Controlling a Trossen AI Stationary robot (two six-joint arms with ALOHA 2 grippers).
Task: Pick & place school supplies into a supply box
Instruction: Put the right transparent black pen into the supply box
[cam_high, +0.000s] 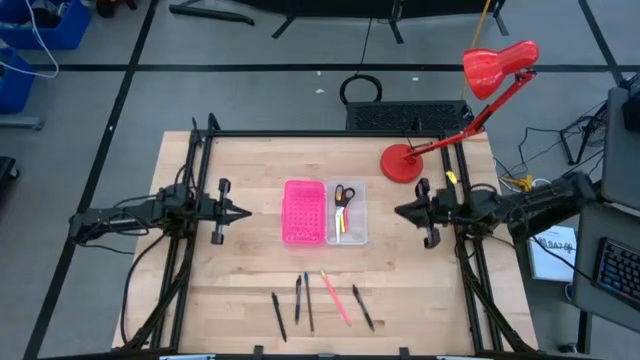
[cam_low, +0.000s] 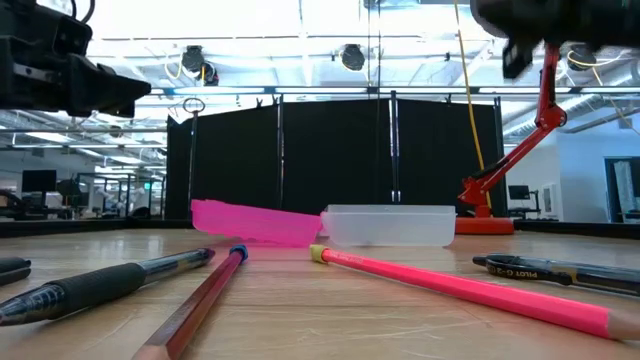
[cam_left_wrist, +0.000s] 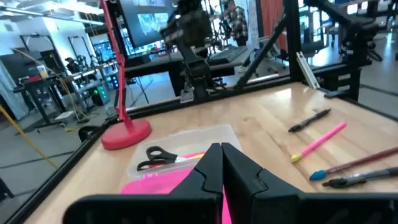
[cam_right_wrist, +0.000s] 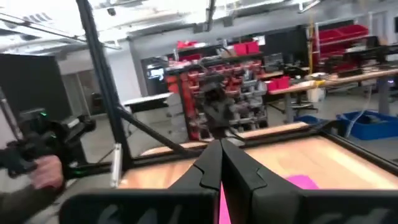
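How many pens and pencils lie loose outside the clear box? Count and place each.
5, in a row near the table's front edge: leftmost black pen, second black pen, dark pencil, pink pencil, rightmost black pen. The clear box may hide others.

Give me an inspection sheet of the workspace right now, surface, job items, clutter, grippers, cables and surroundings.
Surface: wooden table, bare at the sides.
Job's things: clear supply box at centre holds scissors and a yellow and a pink item; five loose pens and pencils lie near the front edge.
Clutter: red desk lamp at the back right.
Grippers: left gripper shut, empty, left of the box's pink lid; right gripper shut, empty, right of the box.
Cables: bundles along both arms.
Surroundings: blue bins, black screen, shelving.
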